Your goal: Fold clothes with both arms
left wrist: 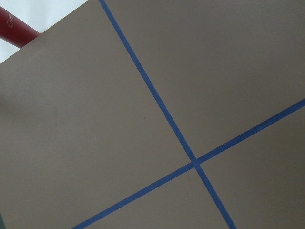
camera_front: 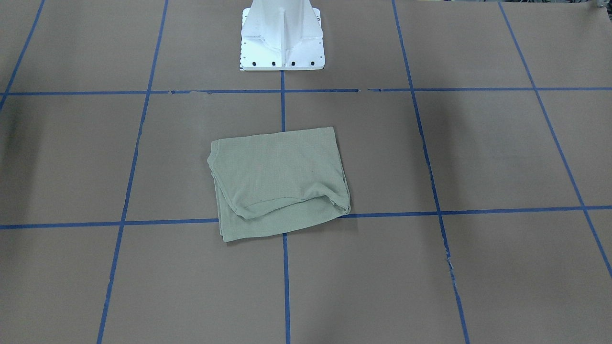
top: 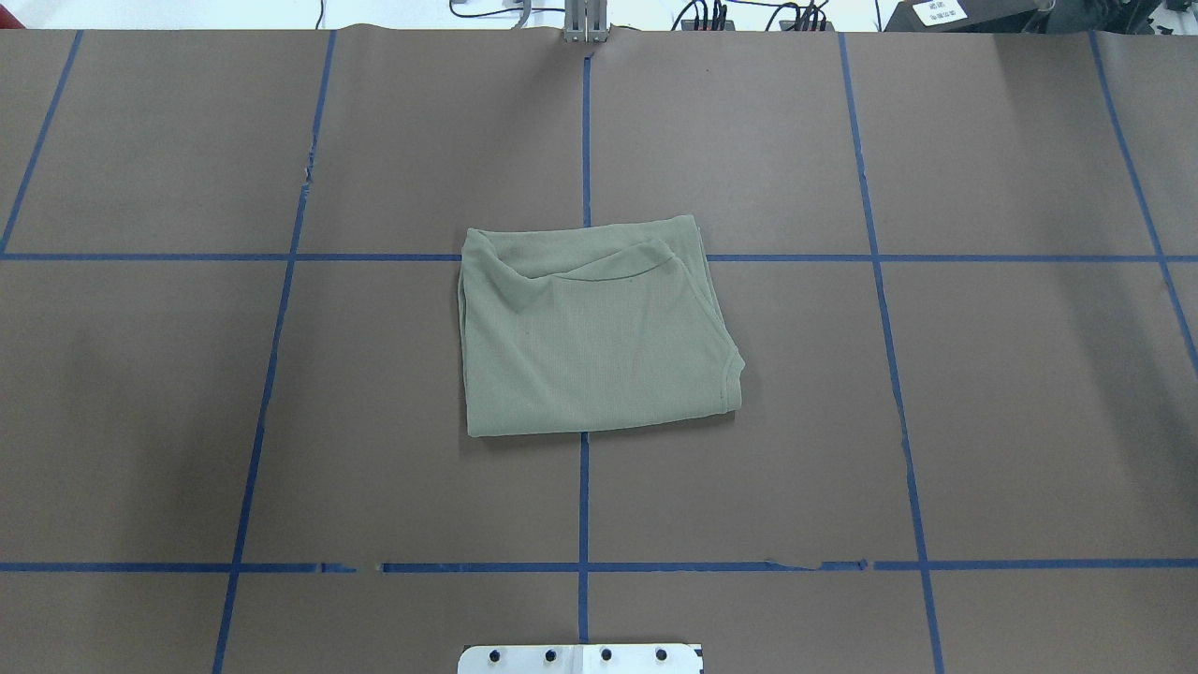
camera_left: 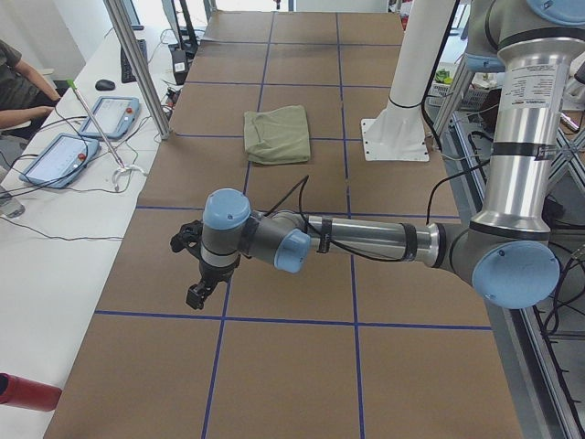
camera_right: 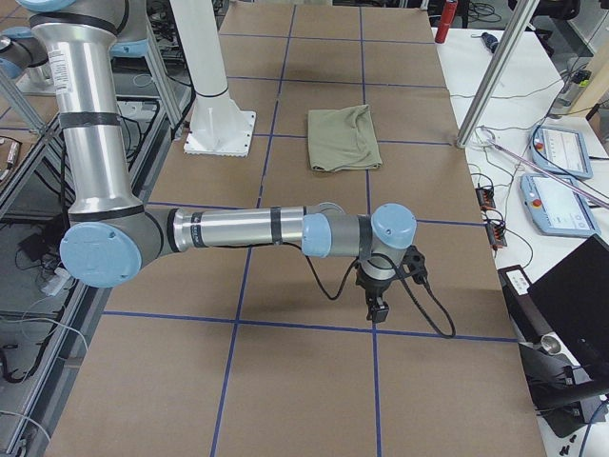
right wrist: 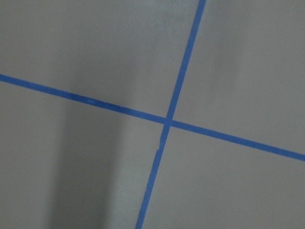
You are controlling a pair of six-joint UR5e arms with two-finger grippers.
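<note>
The folded green shirt (top: 594,337) lies flat in the middle of the table (top: 1029,421), over a crossing of blue tape lines (top: 585,505). The left arm (camera_left: 366,240) and the right arm (camera_right: 238,228) reach out low at opposite ends, well apart from it. The left gripper (camera_left: 196,294) and the right gripper (camera_right: 377,309) point down; whether they are released or clenched, I cannot tell.

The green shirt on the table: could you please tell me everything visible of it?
The shirt is pale sage-green fine knit, folded into a square bundle. A curved edge shows on its side away from the robot. It lies flat on the brown table, where blue tape lines cross; nothing else touches it.
</note>
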